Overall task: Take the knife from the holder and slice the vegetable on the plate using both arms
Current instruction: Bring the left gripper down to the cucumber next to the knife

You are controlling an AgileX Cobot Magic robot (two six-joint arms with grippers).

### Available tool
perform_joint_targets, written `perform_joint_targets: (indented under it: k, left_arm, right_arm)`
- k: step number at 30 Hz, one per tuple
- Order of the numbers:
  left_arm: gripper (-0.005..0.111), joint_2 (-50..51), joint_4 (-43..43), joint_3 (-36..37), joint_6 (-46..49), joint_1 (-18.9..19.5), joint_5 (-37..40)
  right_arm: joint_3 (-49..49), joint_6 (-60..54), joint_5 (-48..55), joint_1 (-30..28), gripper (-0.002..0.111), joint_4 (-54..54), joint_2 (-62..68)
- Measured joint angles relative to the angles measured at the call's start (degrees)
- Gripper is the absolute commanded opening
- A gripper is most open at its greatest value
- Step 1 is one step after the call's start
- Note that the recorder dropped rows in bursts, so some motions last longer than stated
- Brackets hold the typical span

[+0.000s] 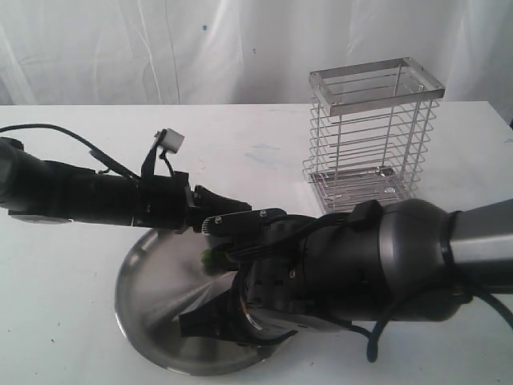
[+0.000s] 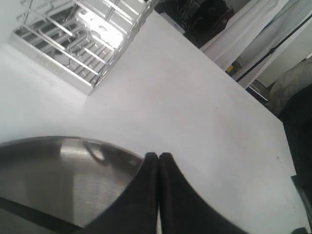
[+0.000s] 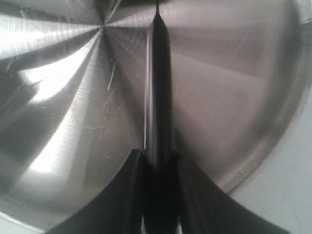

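My right gripper [image 3: 158,168] clamps the knife [image 3: 157,87] over the plate [image 3: 234,97]; my left gripper [image 2: 158,157] is pressed together; the arms hide most of the vegetable [image 1: 206,258].

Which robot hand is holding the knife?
The right gripper. Its jaws are shut on the knife, which points out over the plate. The left gripper has its jaws pressed together with nothing between them.
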Motion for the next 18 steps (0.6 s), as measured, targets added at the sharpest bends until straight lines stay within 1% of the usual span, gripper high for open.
perform_joint_targets:
  k: [6,12,18]
  left_arm:
    - [0.000,2.2,0.0,-3.3,-0.7,-0.1,1.0]
    - [0.000,3.6,0.0,-3.7,-0.9,-0.1,-3.6]
    - [0.000,5.4,0.0,-3.8,-1.1,-0.1,-4.6]
  right_arm:
    - [0.0,0.1,-0.2,0.0,0.000,0.0,0.0]
    - [0.0,0.2,-0.3,0.0,0.000,0.0,0.0]
    - [0.0,0.2,-0.4,0.0,0.000,0.0,0.0]
